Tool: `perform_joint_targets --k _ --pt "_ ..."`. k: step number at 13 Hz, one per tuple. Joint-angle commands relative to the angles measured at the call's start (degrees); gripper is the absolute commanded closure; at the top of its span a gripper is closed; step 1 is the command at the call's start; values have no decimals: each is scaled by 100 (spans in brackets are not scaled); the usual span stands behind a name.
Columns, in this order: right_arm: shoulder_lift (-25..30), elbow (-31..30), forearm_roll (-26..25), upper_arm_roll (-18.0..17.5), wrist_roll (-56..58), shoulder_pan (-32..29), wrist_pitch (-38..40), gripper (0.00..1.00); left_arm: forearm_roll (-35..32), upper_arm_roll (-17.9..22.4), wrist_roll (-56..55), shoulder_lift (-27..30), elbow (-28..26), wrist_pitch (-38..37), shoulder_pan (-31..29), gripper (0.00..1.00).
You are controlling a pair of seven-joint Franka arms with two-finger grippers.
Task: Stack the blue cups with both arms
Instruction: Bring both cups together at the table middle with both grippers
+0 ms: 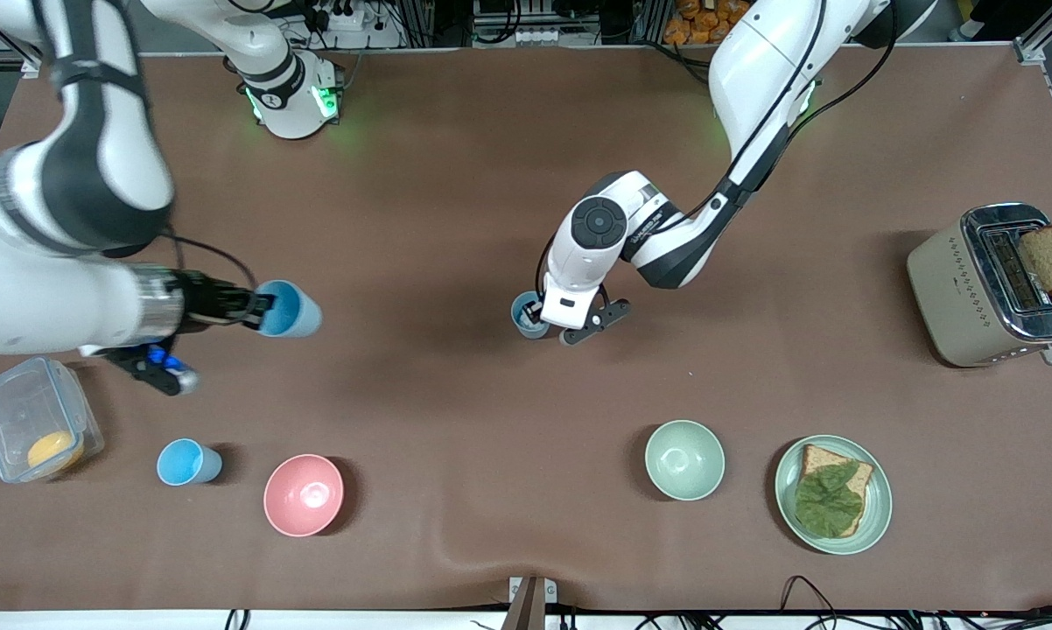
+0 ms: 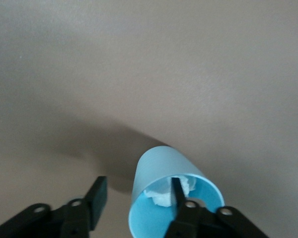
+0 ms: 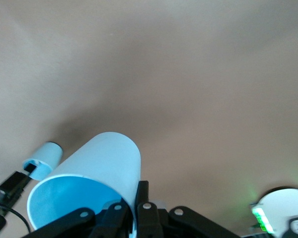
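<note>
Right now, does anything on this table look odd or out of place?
Yes. The blue cup in the middle of the table, under the left end effector, has crumpled white material inside. A third blue cup stands beside the pink bowl.

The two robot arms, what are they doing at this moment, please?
They are working on stacking blue cups. The right claw is shut on the rim of a sky-blue cup, held tilted above the table. The left claw stands open around the wall of a paler cup on the table's middle. A third blue cup waits beside the pink bowl.
</note>
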State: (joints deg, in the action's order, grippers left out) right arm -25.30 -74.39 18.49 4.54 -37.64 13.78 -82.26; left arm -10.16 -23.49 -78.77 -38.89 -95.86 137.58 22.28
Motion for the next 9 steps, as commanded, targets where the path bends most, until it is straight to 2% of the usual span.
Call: perform_joint_targets --k 1,7,9 --pt "51 -15 75 47 -515 290 -184 100 -188 38 -182 355 58 -82 -170 0" --pt "-89 -94 207 56 -1973 1098 -1045 100 -206 143 1 1453 58 -898 -663 0" --pt "-255 -155 207 56 -2675 1511 -1475 100 -197 126 762 1840 58 -1240 -1083 0"
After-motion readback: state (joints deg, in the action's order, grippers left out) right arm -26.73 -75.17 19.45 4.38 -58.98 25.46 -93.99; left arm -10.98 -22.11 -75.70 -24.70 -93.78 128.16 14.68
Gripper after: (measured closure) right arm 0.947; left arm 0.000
